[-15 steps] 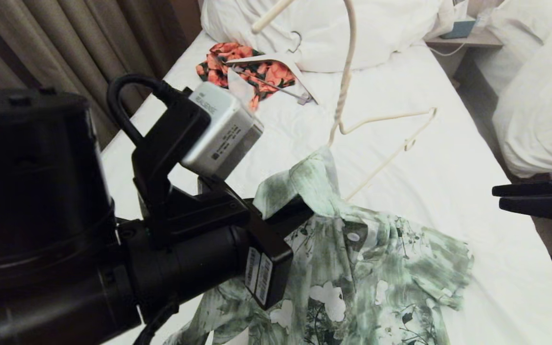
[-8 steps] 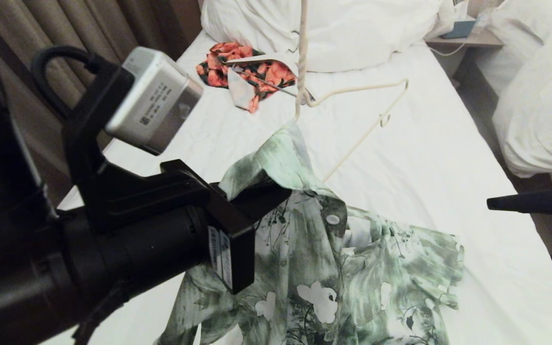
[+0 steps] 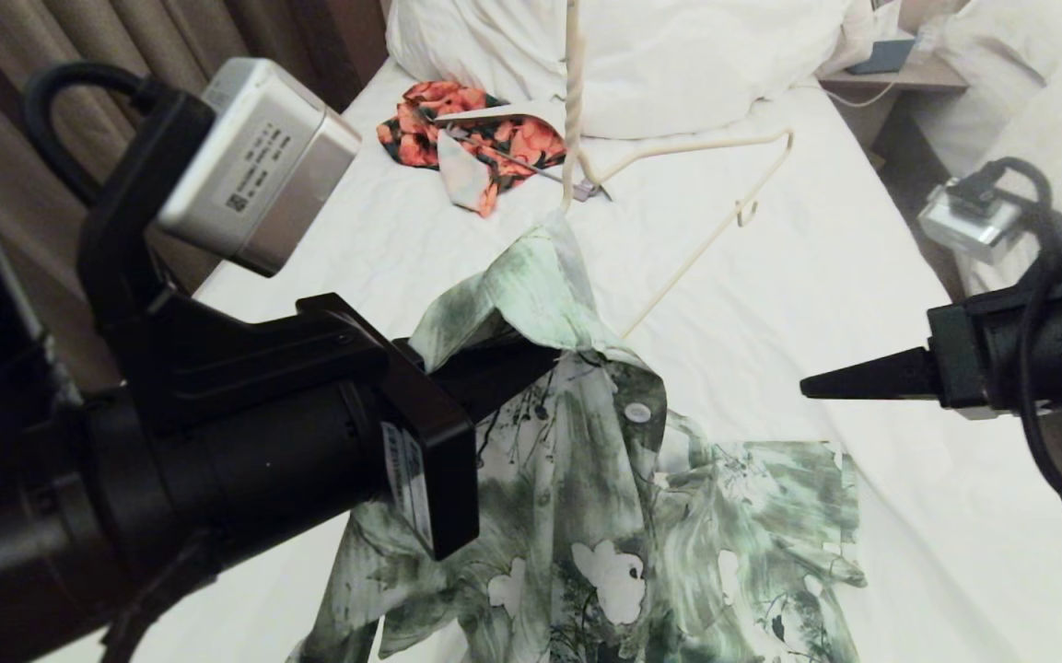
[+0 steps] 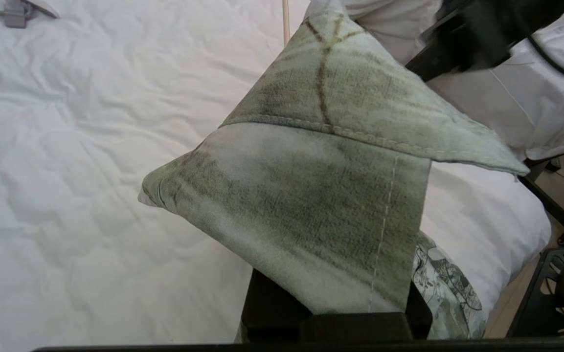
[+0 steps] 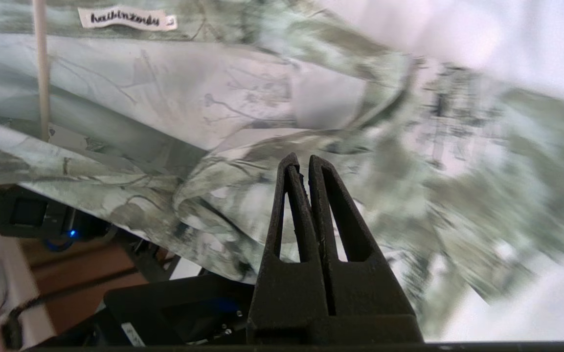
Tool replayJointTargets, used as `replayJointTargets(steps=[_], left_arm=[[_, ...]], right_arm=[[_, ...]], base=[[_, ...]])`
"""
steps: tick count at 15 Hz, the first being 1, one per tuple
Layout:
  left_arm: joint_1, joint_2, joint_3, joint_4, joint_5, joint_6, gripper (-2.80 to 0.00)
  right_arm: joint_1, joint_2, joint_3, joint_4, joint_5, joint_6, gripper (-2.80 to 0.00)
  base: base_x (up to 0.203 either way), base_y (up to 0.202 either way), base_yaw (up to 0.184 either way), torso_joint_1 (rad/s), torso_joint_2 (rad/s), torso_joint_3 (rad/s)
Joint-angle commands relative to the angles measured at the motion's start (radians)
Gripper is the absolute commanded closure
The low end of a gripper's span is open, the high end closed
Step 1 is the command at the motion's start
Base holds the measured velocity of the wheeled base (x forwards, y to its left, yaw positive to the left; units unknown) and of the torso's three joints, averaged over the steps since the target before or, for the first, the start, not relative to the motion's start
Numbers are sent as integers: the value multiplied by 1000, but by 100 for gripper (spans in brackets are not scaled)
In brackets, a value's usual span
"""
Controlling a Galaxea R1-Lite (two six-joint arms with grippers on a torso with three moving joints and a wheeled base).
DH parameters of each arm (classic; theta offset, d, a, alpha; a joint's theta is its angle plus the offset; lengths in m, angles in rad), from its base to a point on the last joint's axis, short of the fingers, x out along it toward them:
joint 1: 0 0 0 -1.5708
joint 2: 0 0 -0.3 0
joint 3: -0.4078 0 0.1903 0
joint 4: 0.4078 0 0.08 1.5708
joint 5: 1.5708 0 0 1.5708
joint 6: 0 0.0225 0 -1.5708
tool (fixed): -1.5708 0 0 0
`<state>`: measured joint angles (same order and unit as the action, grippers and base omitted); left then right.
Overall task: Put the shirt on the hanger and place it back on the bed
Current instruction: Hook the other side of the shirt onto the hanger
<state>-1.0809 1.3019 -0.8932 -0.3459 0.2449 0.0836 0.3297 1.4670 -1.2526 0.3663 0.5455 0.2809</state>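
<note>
Since the earlier frame, the right gripper [image 3: 807, 387] has swung in from the right, jaws clenched and empty. Left gripper [image 3: 531, 354] pinches the shirt [image 3: 623, 516] collar, lifting it off the bed [image 3: 862, 304]. One end of the hanger [image 3: 678, 161] sits inside the collar. Step in hand: threading. Next, I judge, the right must draw the far shoulder over the free end.

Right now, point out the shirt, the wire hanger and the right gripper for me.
shirt [image 3: 623, 516]: head view, on the front panel beside the buttons.
wire hanger [image 3: 573, 101]: head view, on its twisted neck.
right gripper [image 3: 811, 387]: head view, at the closed fingertips, clear of the shirt.
</note>
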Motion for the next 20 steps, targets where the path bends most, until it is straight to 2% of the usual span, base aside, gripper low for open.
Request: replayJointTargets(steps=[1, 3, 9, 12, 13, 17, 20], left_arm=[[1, 3, 0, -2, 2, 1, 0], [1, 2, 0, -2, 4, 1, 0], [1, -3, 0, -2, 4, 1, 0], [1, -11, 0, -2, 2, -1, 0], [2, -13, 0, -2, 2, -1, 0], [1, -18, 0, -1, 2, -1, 0], [1, -18, 0, -1, 2, 0, 0]], right_arm=[[39, 78, 3, -6, 2, 10, 0], [65, 125, 23, -39, -13, 27, 0], [65, 205, 175, -329, -56, 48, 0], [64, 222, 174, -343, -57, 49, 0], [64, 223, 174, -345, -59, 49, -280], [63, 228, 169, -351, -61, 49, -280], [61, 239, 198, -439, -60, 51, -280]], base=[[0, 0, 0, 0, 0, 0], [0, 0, 0, 0, 0, 0], [0, 0, 0, 0, 0, 0], [0, 0, 0, 0, 0, 0], [0, 0, 0, 0, 0, 0], [0, 0, 0, 0, 0, 0], [0, 0, 0, 0, 0, 0]])
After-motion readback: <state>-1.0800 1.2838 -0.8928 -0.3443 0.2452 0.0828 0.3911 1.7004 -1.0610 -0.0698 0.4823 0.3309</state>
